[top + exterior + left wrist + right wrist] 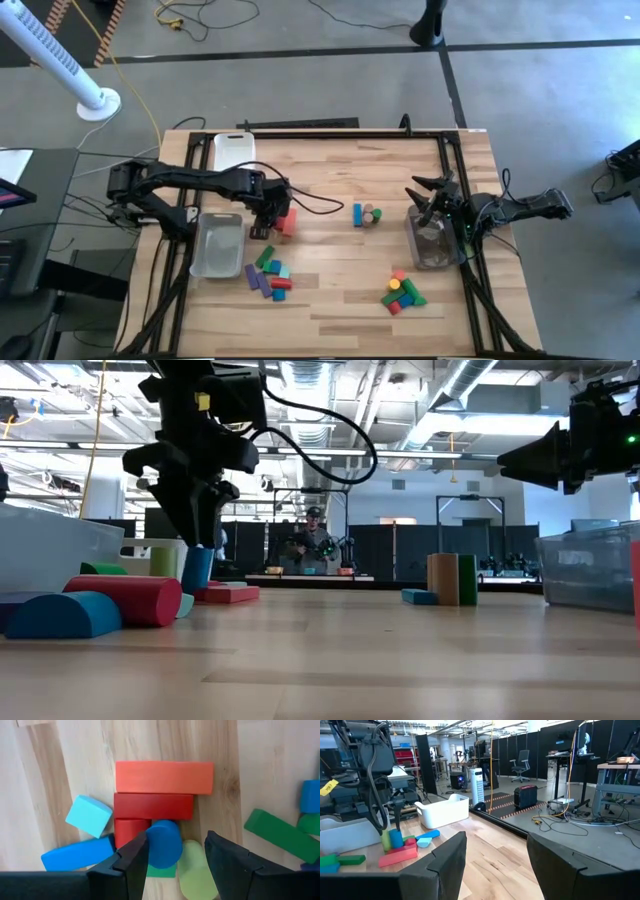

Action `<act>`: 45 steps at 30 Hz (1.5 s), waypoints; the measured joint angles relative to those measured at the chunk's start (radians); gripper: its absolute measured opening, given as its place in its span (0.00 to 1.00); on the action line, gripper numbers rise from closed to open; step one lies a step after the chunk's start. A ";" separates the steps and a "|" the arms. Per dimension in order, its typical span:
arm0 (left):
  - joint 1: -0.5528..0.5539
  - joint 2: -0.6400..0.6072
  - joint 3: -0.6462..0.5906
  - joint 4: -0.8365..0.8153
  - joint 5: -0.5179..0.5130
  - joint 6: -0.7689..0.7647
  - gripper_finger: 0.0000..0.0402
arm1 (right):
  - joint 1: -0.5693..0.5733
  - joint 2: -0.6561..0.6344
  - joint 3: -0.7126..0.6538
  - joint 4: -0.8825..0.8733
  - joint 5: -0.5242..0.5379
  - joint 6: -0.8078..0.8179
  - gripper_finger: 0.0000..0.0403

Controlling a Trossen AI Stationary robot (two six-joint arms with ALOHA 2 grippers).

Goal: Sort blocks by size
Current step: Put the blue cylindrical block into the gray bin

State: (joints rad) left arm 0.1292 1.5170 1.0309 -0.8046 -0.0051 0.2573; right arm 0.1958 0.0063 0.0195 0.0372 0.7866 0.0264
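Note:
My left gripper (263,218) is open and points down over a pile of blocks (283,222) at the table's left middle. In the left wrist view an upright blue cylinder (164,843) stands between its fingers, close against one finger (134,857) and apart from the other (225,860). Around the cylinder lie two red bars (162,777), a light blue cube (89,815), a blue bar (77,853) and a pale green cylinder (196,870). My right gripper (428,196) is open and empty above the right clear bin (432,243). My left gripper stands over the blue cylinder from above, pointing down. One finger lies right beside the cylinder's round side (150,847). I cannot tell whether it touches. The other finger is clear of it. In the low view the cylinder (197,570) stands upright below the fingers.
A clear bin (218,243) stands left of the pile and a white tray (233,150) at the far left. More blocks lie in groups near the front left (270,276), at the front right (402,292) and mid-table (367,214). A person (313,545) sits beyond the table.

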 joint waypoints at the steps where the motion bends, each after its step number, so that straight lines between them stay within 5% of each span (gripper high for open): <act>1: -0.001 -0.002 0.000 -0.003 0.000 0.000 0.46 | 0.000 0.000 0.000 0.000 0.000 0.000 0.59; 13: -0.008 -0.053 -0.001 -0.009 -0.012 -0.008 0.47 | 0.000 0.000 0.000 0.000 0.000 0.000 0.59; 22: 0.006 -0.044 -0.029 0.012 -0.018 -0.036 0.62 | 0.000 0.000 0.000 0.000 0.000 0.000 0.59; 45: 0.033 -0.043 -0.071 0.067 -0.003 -0.104 0.62 | 0.000 0.000 0.000 0.000 0.000 0.000 0.59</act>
State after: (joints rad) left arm 0.1619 1.4742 0.9600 -0.7373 -0.0086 0.1535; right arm 0.1956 0.0062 0.0196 0.0372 0.7866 0.0262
